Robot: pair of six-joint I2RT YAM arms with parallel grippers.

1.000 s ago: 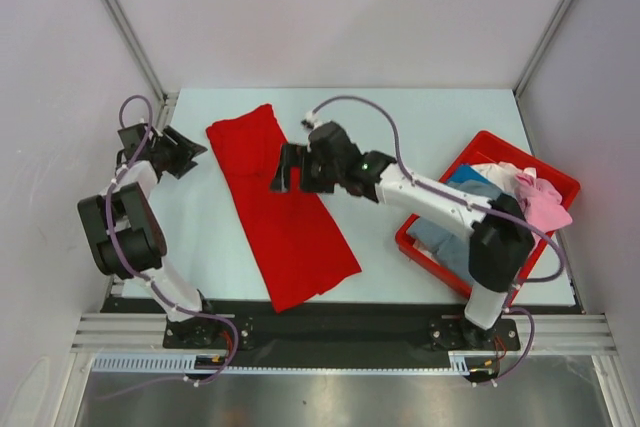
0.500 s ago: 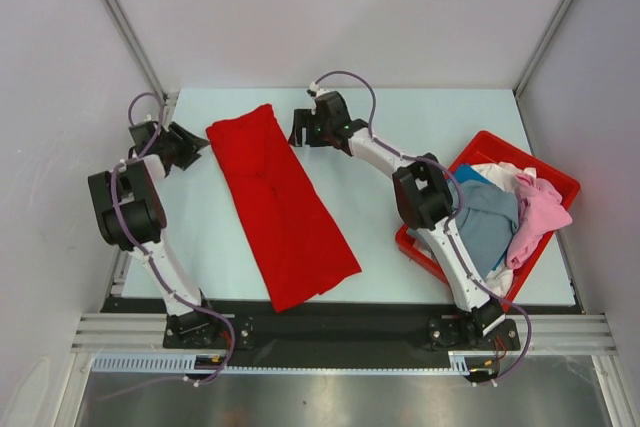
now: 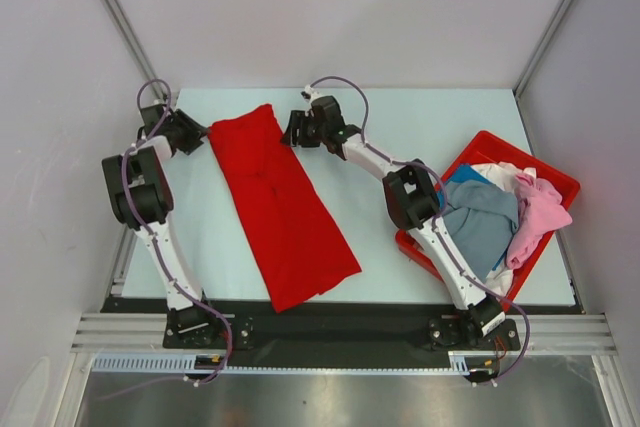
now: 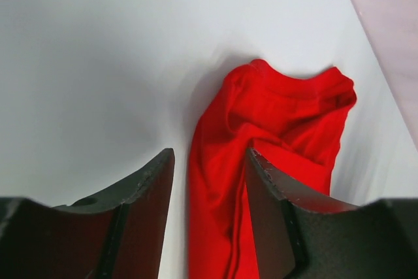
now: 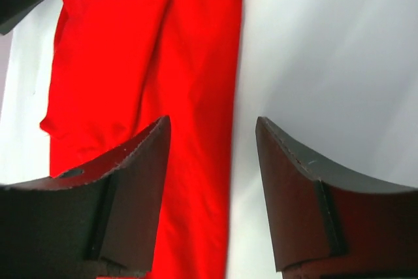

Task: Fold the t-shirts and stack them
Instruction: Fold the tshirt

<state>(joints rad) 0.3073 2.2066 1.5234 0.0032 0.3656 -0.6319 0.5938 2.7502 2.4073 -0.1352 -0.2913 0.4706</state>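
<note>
Under both grippers spreads the pale table [image 3: 430, 117], and between the 2 of them the red t-shirt [image 3: 280, 207] lies flat as a long folded strip, its far end level with the fingertips and its near end running back toward the arm bases. The left gripper [image 3: 195, 134] sits just off that far end's left corner, the right gripper [image 3: 293, 130] just off its right corner. Well to the right of the right gripper and nearer the bases stands a red bin [image 3: 532, 158], holding a loose heap: a grey-blue t-shirt [image 3: 480, 222], a pink t-shirt [image 3: 538, 212], a white t-shirt [image 3: 495, 175] and a sliver of blue t-shirt [image 3: 462, 175]. In the left wrist view the left gripper [image 4: 209, 161] has its fingers spread apart with nothing pinched, the red t-shirt [image 4: 274, 135] showing in the gap and bunching up ahead of the tips. In the right wrist view the right gripper [image 5: 212, 125] is likewise spread wide, the red t-shirt [image 5: 170, 63] and its straight edge running through the gap, bare table beyond the right finger. Whether either gripper touches cloth cannot be told.
</note>
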